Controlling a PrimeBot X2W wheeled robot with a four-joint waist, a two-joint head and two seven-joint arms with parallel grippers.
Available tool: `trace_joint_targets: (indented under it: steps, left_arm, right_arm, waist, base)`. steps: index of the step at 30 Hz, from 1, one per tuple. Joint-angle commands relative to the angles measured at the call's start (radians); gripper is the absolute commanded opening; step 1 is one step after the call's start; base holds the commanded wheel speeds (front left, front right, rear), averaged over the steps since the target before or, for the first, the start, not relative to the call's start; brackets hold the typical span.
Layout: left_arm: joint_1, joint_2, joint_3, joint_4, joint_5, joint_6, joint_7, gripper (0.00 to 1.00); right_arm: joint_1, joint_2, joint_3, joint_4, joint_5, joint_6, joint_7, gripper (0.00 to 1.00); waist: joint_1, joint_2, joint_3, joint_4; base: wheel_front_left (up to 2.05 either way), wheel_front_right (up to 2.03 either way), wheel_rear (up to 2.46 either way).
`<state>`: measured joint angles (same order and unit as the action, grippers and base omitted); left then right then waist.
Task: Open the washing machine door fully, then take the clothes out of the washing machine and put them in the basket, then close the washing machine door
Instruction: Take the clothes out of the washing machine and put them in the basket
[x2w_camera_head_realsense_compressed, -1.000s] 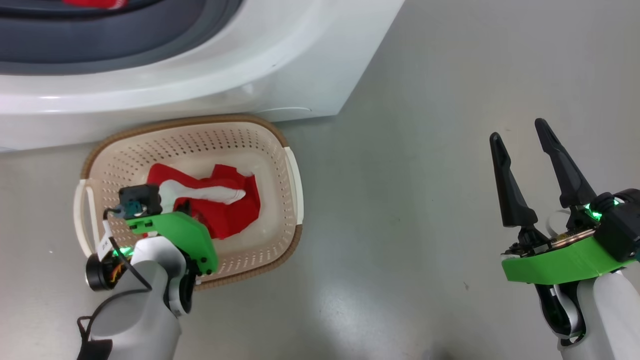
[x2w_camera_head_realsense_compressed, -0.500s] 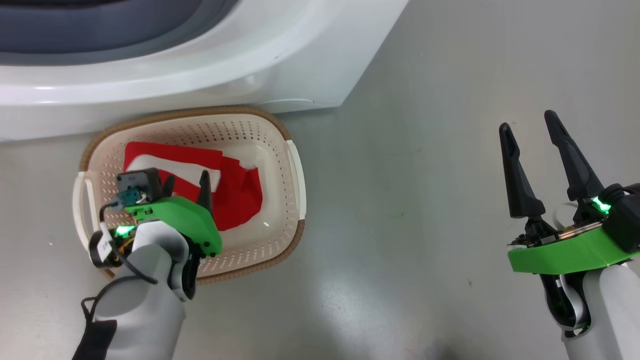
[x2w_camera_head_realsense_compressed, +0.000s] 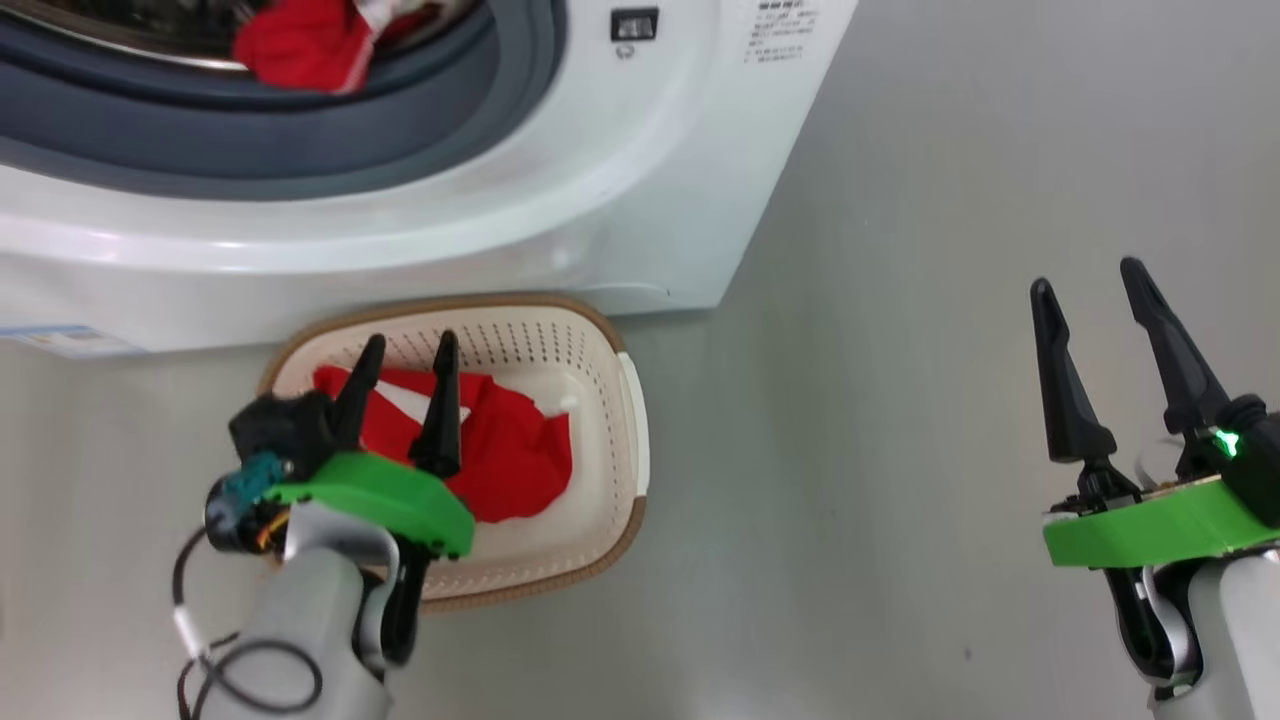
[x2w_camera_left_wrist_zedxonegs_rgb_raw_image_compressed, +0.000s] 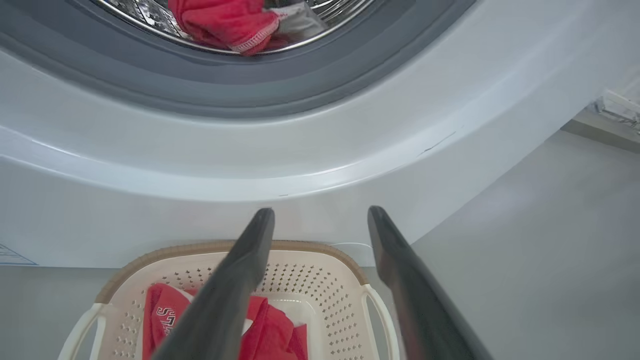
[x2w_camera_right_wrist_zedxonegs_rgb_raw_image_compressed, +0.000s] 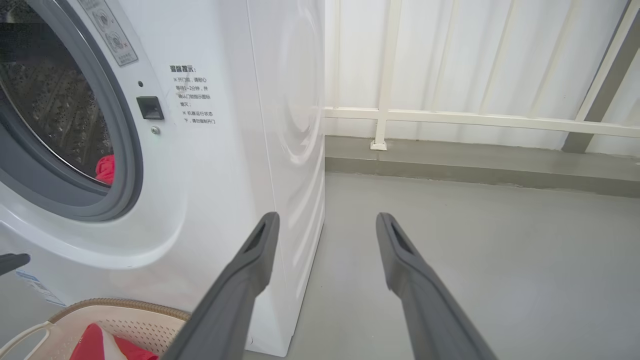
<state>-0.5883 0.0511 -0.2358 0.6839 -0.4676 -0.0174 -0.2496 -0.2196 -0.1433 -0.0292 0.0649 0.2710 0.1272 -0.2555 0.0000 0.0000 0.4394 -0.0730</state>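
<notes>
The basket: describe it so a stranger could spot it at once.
Find the white washing machine; on the grey floor right in front of it sits the basket. Cream perforated plastic, with a brown woven-look rim and side handles, it holds a red and white garment.

The head view's top edge is cutting off the washing machine (x2w_camera_head_realsense_compressed: 620, 200), so you are getting a slice of the red clothes (x2w_camera_head_realsense_compressed: 290, 45) in its drum. The left gripper (x2w_camera_head_realsense_compressed: 410, 338) and its green mount (x2w_camera_head_realsense_compressed: 380, 495) are hiding the near-left side of the basket (x2w_camera_head_realsense_compressed: 632, 440) and part of the red garment (x2w_camera_head_realsense_compressed: 520, 460) inside. The printed text (x2w_camera_head_realsense_compressed: 785, 30) on the machine's front is coming through too small to read. In the left wrist view, a finger (x2w_camera_left_wrist_zedxonegs_rgb_raw_image_compressed: 225, 300) is covering part of the garment, and the bottom edge is clipping the basket. The right arm (x2w_camera_head_realsense_compressed: 1220, 630) is running off the head view's lower right corner.
</notes>
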Motion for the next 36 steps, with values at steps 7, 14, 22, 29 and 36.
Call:
trace_joint_targets:
  steps: [7, 14, 22, 29, 36]
  left_arm:
    - [0.191, 0.036, 0.092, -0.309, 0.107, 0.039, -0.012, 1.00]
    - [0.295, 0.036, 0.127, -0.465, 0.127, 0.034, -0.012, 1.00]
    - [0.375, 0.065, 0.125, -0.589, 0.146, 0.050, 0.004, 1.00]
    - [0.445, 0.096, 0.138, -0.689, 0.129, 0.055, 0.055, 1.00]
    - [0.513, 0.128, 0.143, -0.746, 0.138, 0.069, 0.088, 1.00]
  right_arm:
    - [0.060, -0.005, -0.016, -0.009, -0.009, 0.003, -0.006, 1.00]
    - [0.093, 0.013, -0.054, -0.009, -0.083, 0.003, -0.006, 1.00]
    - [0.138, 0.042, -0.096, -0.043, -0.121, 0.003, -0.006, 1.00]
    - [0.196, 0.058, -0.121, -0.092, -0.131, 0.003, -0.006, 1.00]
    - [0.253, 0.070, -0.121, -0.147, -0.147, 0.003, -0.006, 1.00]
  waist:
    - [0.0000, 0.0000, -0.151, 0.051]
    - [0.0000, 0.0000, -0.221, 0.061]
    - [0.0000, 0.0000, -0.288, 0.059]
    - [0.0000, 0.0000, -0.327, 0.060]
    - [0.0000, 0.0000, -0.357, 0.056]
  base:
    - [0.00, 0.00, 0.00]
    - [0.00, 0.00, 0.00]
    - [0.00, 0.00, 0.00]
    - [0.00, 0.00, 0.00]
    - [0.00, 0.00, 0.00]
